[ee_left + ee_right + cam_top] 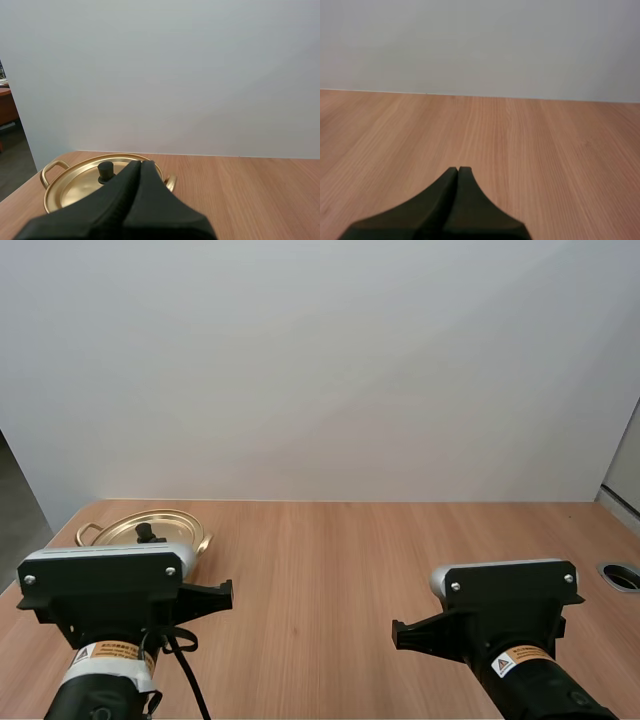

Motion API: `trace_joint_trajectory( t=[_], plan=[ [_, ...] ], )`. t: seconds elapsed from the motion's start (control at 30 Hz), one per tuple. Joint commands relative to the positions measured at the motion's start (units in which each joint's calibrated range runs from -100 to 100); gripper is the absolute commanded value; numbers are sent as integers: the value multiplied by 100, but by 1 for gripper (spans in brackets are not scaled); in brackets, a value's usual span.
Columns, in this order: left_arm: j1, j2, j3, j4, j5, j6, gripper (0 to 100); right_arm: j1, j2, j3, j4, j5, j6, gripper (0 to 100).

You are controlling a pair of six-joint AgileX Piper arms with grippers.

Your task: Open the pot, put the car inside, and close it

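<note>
**A:** What's the left gripper (140, 166) up to?

**B:** Clenched on nothing. Both black fingers are pressed flat together into one dark wedge, tips aimed at the pot (49, 196). It's just short of the pot, not touching it.

**A:** And the right gripper (458, 171)?

**B:** Same deal: closed tight with nothing between the fingers. There's just bare wood grain of the table (530, 135) stretching out ahead of it.

**A:** So where exactly is the pot?

**B:** From the high view it sits at the table's far left, just beyond the left arm and well apart from the right arm. It's gold-coloured and shallow. The lid (80, 182) is on, lying flat, with a black knob (105, 170) standing upright in the middle. A loop handle (51, 168) sticks out on one side and there's another on the opposite side. The left gripper's tips line up a bit to the side of the knob.

**A:** Anything else on the table?

**B:** A round grey-rimmed hole (622, 575) at the table's right edge, out past the right arm.
</note>
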Motion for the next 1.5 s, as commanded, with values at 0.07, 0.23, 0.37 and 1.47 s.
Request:
trace_joint_trajectory(
  t=[0.07,0.23,0.37,1.47],
  plan=[
    [0,0,0,-1,-3,-2,0,-1,0,0,-1290,-4,1366,0],
    [0,0,0,-1,-3,-2,0,-1,0,0,-1290,-4,1366,0],
    [65,0,0,-71,-3,-2,0,-1,0,0,-1290,-4,1366,0],
    [99,0,0,-3712,1401,2715,0,-1,0,0,-1290,-4,1366,0]
  ],
)
